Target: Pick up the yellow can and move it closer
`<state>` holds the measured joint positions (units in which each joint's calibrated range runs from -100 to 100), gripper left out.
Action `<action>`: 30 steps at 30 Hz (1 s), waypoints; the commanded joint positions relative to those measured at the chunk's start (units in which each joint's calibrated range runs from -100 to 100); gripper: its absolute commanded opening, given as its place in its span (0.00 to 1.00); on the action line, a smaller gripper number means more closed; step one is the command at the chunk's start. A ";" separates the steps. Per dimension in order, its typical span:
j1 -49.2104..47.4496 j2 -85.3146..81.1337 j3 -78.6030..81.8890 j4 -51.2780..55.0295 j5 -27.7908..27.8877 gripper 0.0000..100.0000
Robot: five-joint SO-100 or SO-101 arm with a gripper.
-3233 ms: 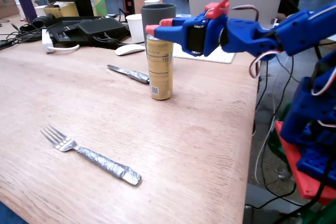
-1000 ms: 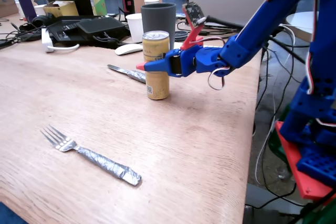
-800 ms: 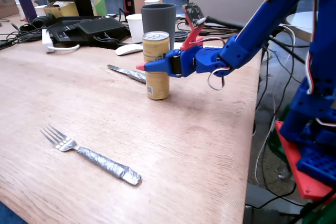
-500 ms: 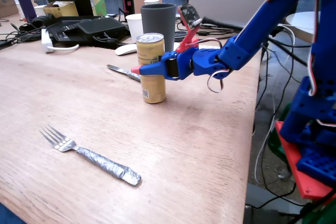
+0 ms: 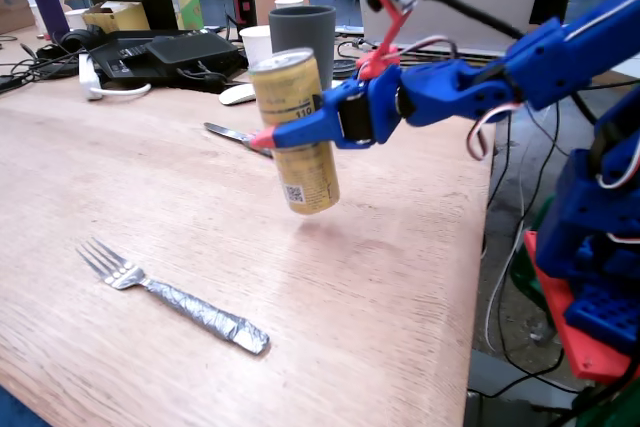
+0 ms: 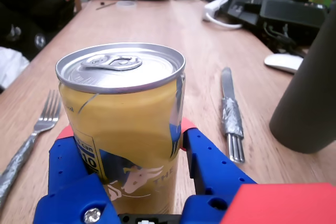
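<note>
Clamped around the middle of the yellow can [image 5: 292, 132], the claw [image 5: 300, 130] in the fixed view holds it clear of the wooden surface [image 5: 380, 287], with a faint shadow on the wood below the can's base. The can tilts a little, its silver top leaning towards the left of the picture and its base, with the white label and QR code, swung to the right. The blue arm [image 5: 480, 82] reaches in from the right edge. Behind the can stands a dark grey cup [image 5: 303, 35], with a white cup [image 5: 257, 44] just to its left and a white mouse [image 5: 238, 94] nearby. A knife [image 5: 232, 134] lies on the surface behind the can, partly hidden by it. Well in front and to the left lies a fork [image 5: 170, 295] with a foil-wrapped handle. In the wrist view, the can [image 6: 126, 129] fills the centre, its pull-tab lid facing up, and the blue fingers [image 6: 207, 163] of the claw [image 6: 128, 174] press against both of its sides. The fork [image 6: 31, 140] lies to the left, the knife [image 6: 231, 116] to the right, and the grey cup [image 6: 310, 98] stands at the right edge.
</note>
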<state>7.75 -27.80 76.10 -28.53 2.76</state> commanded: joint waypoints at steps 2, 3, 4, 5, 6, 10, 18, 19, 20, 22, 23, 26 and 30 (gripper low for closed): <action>-0.31 -16.54 -1.12 11.12 -0.15 0.26; -0.31 -19.37 -1.02 13.01 -0.15 0.26; -0.31 -21.94 -0.93 14.82 -0.15 0.26; -0.31 -24.26 -0.93 16.71 -0.15 0.26; -0.14 -26.40 -1.02 18.19 -0.15 0.26; -0.14 -32.66 -1.02 20.98 0.34 0.26; -0.14 -39.35 -1.02 30.66 0.39 0.26; -0.14 -39.44 -1.02 30.66 0.39 0.26; -0.14 -39.44 -1.02 30.66 0.34 0.26; -0.14 -39.95 -0.74 30.66 -0.10 0.26; -0.31 -41.50 1.15 30.75 -0.15 0.26; -0.31 -53.59 15.50 30.66 -0.15 0.26; -0.64 -63.28 23.52 30.83 -0.20 0.26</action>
<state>7.56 -85.30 98.74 2.53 2.86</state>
